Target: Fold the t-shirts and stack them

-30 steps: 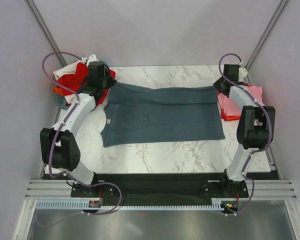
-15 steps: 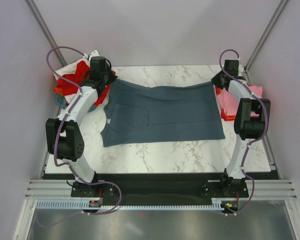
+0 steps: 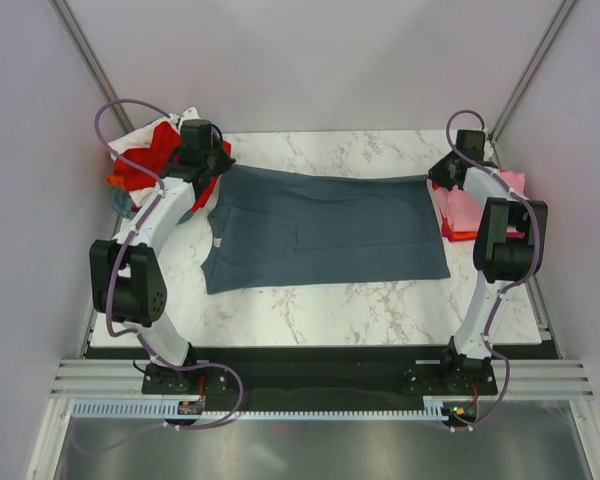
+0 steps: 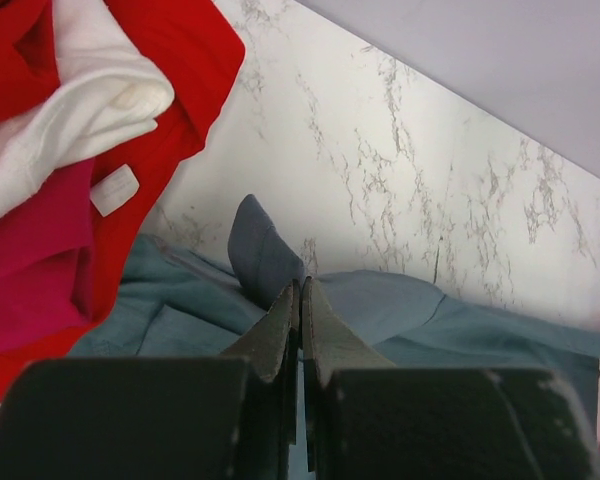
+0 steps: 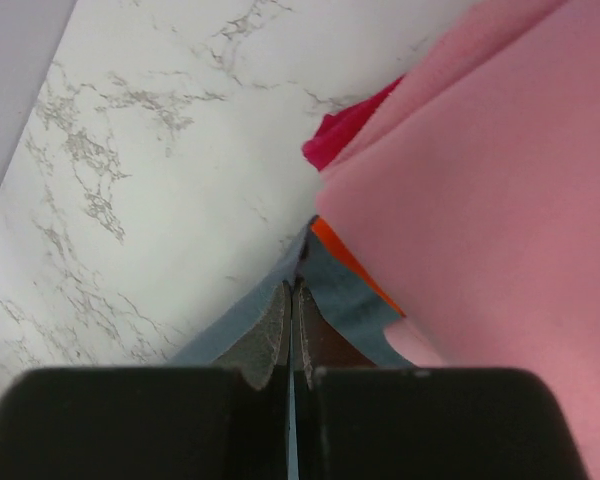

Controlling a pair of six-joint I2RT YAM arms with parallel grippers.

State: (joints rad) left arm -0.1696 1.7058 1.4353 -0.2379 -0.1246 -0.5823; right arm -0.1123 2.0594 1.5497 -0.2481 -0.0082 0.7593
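While both claws were pinched fully closed, the left gripper (image 4: 300, 288) held one far corner of the soft slate blue-grey cotton t-shirt (image 3: 325, 230), which spread from its tips back toward the arm bases across the white marble table (image 3: 330, 300). Just left of it lay crumpled red, white and magenta shirts (image 4: 70, 130). The right gripper (image 5: 292, 290) seemingly nipped the other far corner, the folded pink shirt (image 5: 480, 200) just to its right.

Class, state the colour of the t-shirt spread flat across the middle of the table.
The t-shirt is plain slate blue-grey, clearest in the top external view.
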